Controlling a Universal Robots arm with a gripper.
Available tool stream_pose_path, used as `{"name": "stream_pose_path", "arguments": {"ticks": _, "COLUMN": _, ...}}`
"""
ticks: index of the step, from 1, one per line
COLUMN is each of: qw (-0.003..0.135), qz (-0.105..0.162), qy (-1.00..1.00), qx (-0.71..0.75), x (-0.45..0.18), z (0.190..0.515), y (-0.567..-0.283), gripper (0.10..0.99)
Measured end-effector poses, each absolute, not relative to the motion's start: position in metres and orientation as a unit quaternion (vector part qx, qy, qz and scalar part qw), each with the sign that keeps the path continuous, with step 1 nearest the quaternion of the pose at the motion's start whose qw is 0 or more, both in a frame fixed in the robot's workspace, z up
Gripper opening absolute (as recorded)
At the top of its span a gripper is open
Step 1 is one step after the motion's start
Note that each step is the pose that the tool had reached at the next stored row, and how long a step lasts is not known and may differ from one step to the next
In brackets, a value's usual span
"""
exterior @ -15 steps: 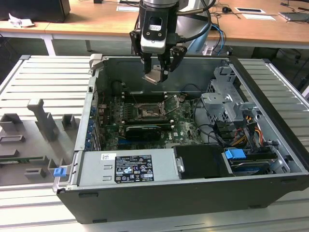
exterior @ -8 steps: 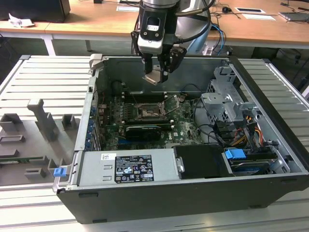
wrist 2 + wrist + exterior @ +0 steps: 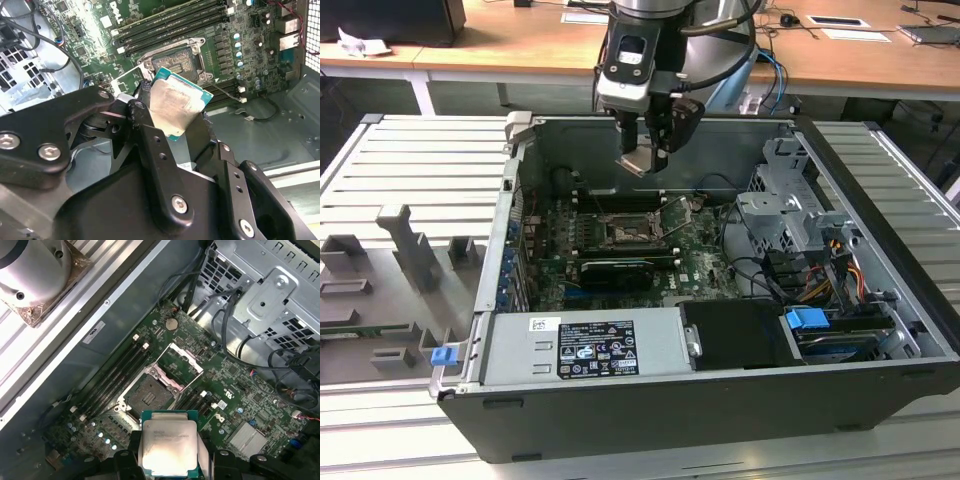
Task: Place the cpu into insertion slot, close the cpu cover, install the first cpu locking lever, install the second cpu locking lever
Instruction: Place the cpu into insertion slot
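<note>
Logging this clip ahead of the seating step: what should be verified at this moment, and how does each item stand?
1. cpu clamped in the pincer: ok.
2. cpu cover swung up off the insertion slot: ok.
3. Insertion slot bare, no chip in it: ok.
4. cpu held in the air, clear of the motherboard: ok, judging by the exterior view.
5. cpu orientation matched to the insertion slot: cannot tell.
</note>
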State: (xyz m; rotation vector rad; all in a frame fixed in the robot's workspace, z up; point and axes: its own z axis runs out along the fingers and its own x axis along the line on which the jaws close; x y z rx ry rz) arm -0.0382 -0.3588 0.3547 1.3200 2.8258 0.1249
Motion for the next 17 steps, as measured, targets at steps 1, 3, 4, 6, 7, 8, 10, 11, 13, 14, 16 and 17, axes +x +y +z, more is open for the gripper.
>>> {"name": "stream_pose_path", "arguments": {"ticks": 1, "qw": 0.01, "qz": 0.04, "qy": 0.903, "qx": 0.427, "x": -0.0382, "z": 0.3546, "y": -0.3588, "gripper": 0.525}}
{"name": "stream_pose_path", "arguments": {"ticks": 3, "qw": 0.011, "qz": 0.04, "qy": 0.9, "qx": 0.434, "x": -0.0381, "z": 0.3544, "y": -0.3588, "gripper": 0.525}}
{"name": "stream_pose_path", "arguments": {"ticks": 4, "qw": 0.011, "qz": 0.04, "qy": 0.898, "qx": 0.439, "x": -0.0382, "z": 0.3543, "y": -0.3588, "gripper": 0.525}}
{"name": "stream_pose_path", "arguments": {"ticks": 6, "qw": 0.011, "qz": 0.039, "qy": 0.895, "qx": 0.445, "x": -0.0381, "z": 0.3541, "y": -0.3587, "gripper": 0.525}}
{"name": "stream_pose_path", "arguments": {"ticks": 7, "qw": 0.012, "qz": 0.039, "qy": 0.892, "qx": 0.45, "x": -0.0381, "z": 0.3539, "y": -0.3588, "gripper": 0.525}}
{"name": "stream_pose_path", "arguments": {"ticks": 8, "qw": 0.012, "qz": 0.039, "qy": 0.888, "qx": 0.458, "x": -0.0381, "z": 0.3538, "y": -0.3588, "gripper": 0.525}}
{"name": "stream_pose_path", "arguments": {"ticks": 10, "qw": 0.012, "qz": 0.039, "qy": 0.885, "qx": 0.465, "x": -0.0381, "z": 0.3537, "y": -0.3588, "gripper": 0.525}}
{"name": "stream_pose_path", "arguments": {"ticks": 11, "qw": 0.013, "qz": 0.038, "qy": 0.882, "qx": 0.47, "x": -0.0381, "z": 0.3535, "y": -0.3588, "gripper": 0.525}}
{"name": "stream_pose_path", "arguments": {"ticks": 13, "qw": 0.013, "qz": 0.038, "qy": 0.878, "qx": 0.476, "x": -0.0381, "z": 0.3534, "y": -0.3587, "gripper": 0.525}}
{"name": "stream_pose_path", "arguments": {"ticks": 14, "qw": 0.013, "qz": 0.038, "qy": 0.876, "qx": 0.481, "x": -0.0381, "z": 0.3534, "y": -0.3588, "gripper": 0.525}}
{"name": "stream_pose_path", "arguments": {"ticks": 16, "qw": 0.014, "qz": 0.038, "qy": 0.871, "qx": 0.489, "x": -0.038, "z": 0.3532, "y": -0.3588, "gripper": 0.525}}
{"name": "stream_pose_path", "arguments": {"ticks": 17, "qw": 0.014, "qz": 0.038, "qy": 0.87, "qx": 0.492, "x": -0.038, "z": 0.3532, "y": -0.3588, "gripper": 0.525}}
